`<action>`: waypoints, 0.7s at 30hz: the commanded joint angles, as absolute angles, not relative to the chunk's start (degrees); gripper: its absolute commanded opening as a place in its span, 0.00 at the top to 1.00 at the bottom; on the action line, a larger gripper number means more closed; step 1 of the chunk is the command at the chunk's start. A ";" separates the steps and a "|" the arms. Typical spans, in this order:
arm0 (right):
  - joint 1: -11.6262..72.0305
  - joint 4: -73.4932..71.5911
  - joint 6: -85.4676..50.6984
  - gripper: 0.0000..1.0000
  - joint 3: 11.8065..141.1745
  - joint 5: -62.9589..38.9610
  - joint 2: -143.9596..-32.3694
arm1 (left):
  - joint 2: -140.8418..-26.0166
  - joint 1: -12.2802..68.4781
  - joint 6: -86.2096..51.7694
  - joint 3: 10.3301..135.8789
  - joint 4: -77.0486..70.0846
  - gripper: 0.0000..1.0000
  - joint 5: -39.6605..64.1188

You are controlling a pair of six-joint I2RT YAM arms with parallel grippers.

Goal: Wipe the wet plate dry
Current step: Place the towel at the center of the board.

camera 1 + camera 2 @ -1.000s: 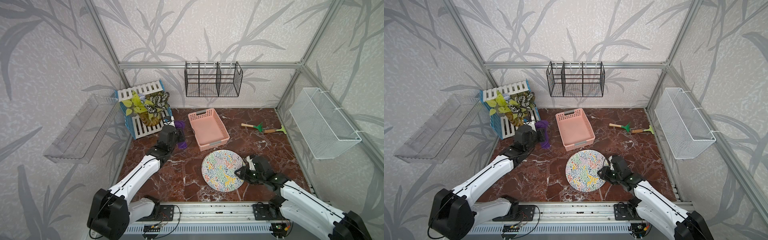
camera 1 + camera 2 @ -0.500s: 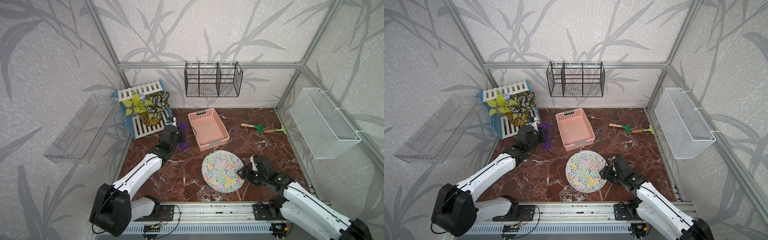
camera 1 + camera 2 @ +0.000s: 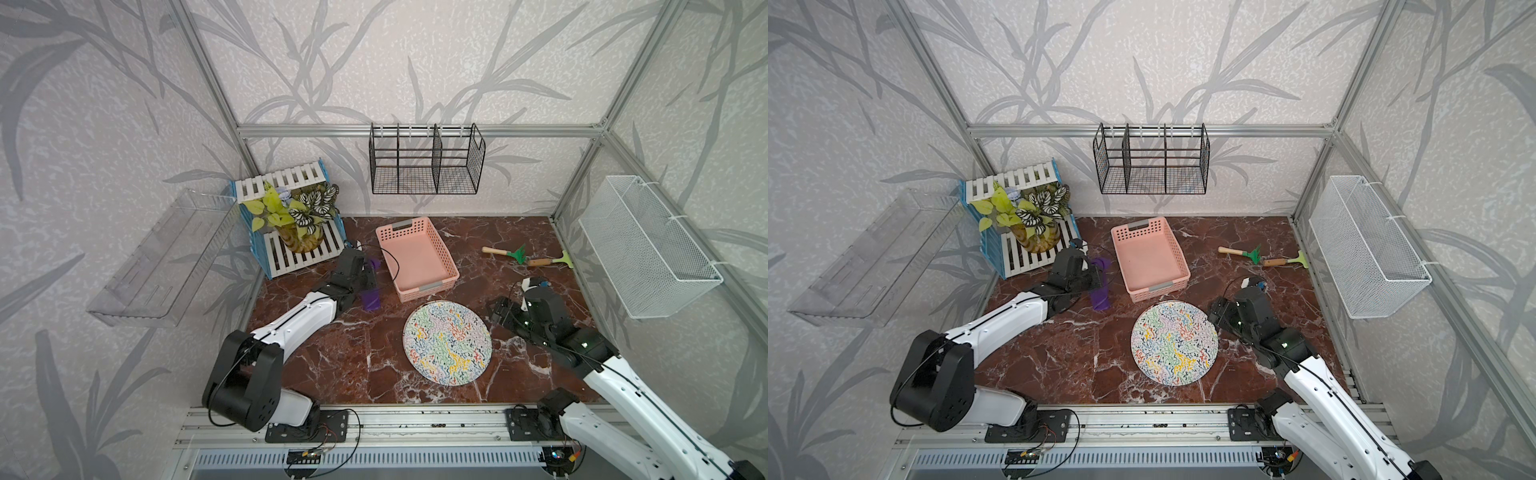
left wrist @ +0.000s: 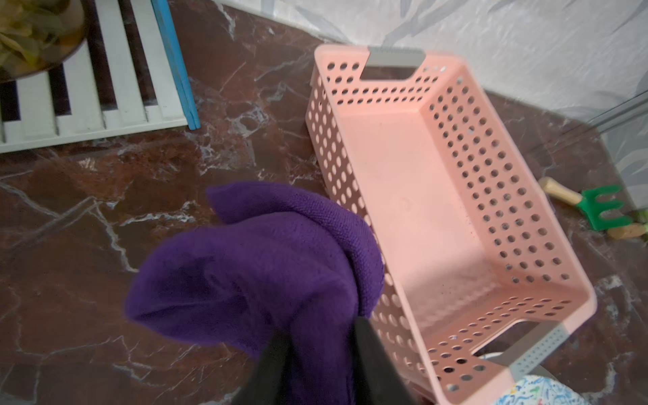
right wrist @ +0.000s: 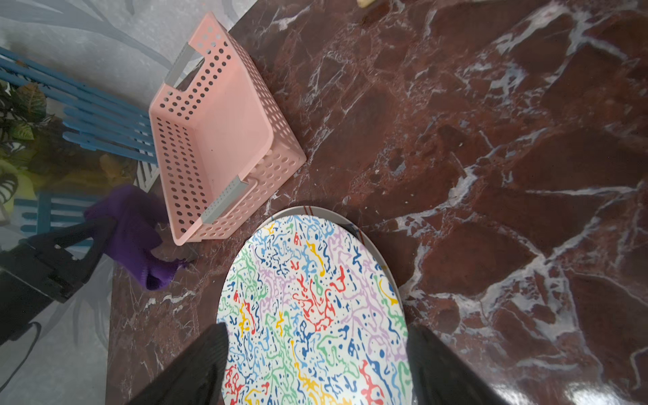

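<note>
Now, plate (image 3: 447, 343) lies flat at 8 o'clock of R gripper (image 3: 497, 312), jaws spread, empty. L wrist view, unlike top views, shows purple cloth (image 4: 245, 263) between jaws of L gripper (image 4: 319, 336); grip unclear.

Looking over the whole booth, I can't find any lettering, label, brand or number that can be read. The plate (image 3: 447, 343), lower middle of the frame, bears only coloured squiggles. The pink basket (image 3: 417, 257) above it is plain. The circuit board (image 3: 303, 457) at the bottom edge is too small to read.
</note>
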State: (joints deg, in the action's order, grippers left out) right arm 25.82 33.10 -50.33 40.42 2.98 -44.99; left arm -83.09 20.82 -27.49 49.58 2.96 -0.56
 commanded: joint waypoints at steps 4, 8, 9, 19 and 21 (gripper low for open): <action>20.34 25.11 -48.29 0.14 43.41 2.04 -48.73 | -83.54 20.53 -29.95 49.96 7.75 0.24 -2.09; 16.21 20.21 -47.85 0.14 45.57 -0.22 -52.33 | -80.82 21.04 -32.96 47.20 7.09 0.03 -2.27; 15.42 19.38 -47.72 0.14 46.24 -0.32 -53.27 | -79.90 21.13 -33.30 46.98 7.37 0.02 -2.73; 1.57 10.49 -40.99 0.08 45.09 3.76 -58.78 | -62.98 21.06 -26.42 43.52 -1.20 0.00 -16.16; -1.71 7.69 -39.00 0.07 42.69 6.15 -59.60 | -60.35 21.01 -22.70 40.92 -5.56 0.00 -19.47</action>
